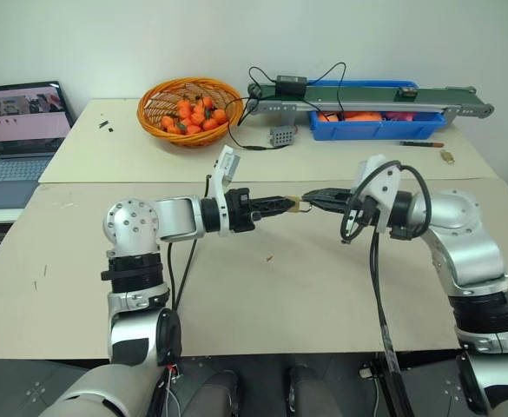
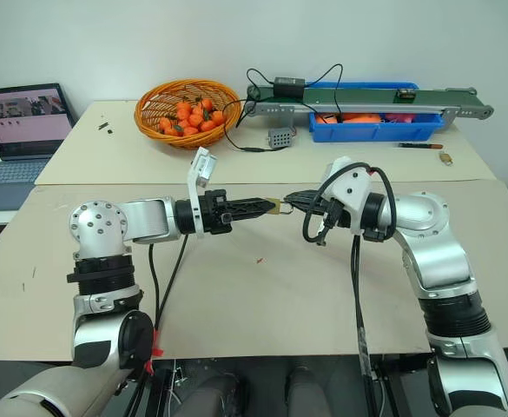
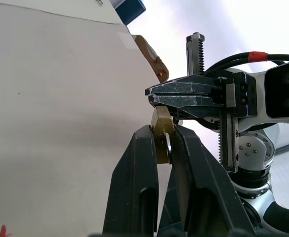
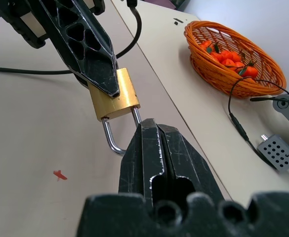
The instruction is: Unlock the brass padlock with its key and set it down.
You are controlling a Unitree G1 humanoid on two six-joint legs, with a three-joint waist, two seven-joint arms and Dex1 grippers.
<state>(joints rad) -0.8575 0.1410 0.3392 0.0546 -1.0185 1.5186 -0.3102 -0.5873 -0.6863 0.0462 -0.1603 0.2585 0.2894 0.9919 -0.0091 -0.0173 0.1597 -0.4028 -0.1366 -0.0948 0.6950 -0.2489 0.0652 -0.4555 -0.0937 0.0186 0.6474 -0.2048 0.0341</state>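
Note:
The brass padlock [image 4: 114, 96] hangs in the air over the middle of the near table, its body pinched between the fingers of my left gripper [image 1: 290, 205], which points level toward my right arm. Its silver shackle [image 4: 112, 140] curves out toward my right gripper [image 4: 149, 123]. That gripper is shut, and its tips rest against one leg of the shackle. I cannot tell whether anything is pinched between those fingers. In the left wrist view the padlock [image 3: 161, 126] sits just under the shut right fingers [image 3: 184, 96]. The key is hidden.
On the far table stand an orange wicker basket [image 1: 149, 100] of small oranges, a blue bin [image 1: 375, 130] under a green conveyor [image 1: 366, 94], a grey box [image 1: 281, 135], a pen [image 1: 421, 144] and a small brownish object [image 1: 447, 157]. A laptop [image 1: 19, 130] sits at far left.

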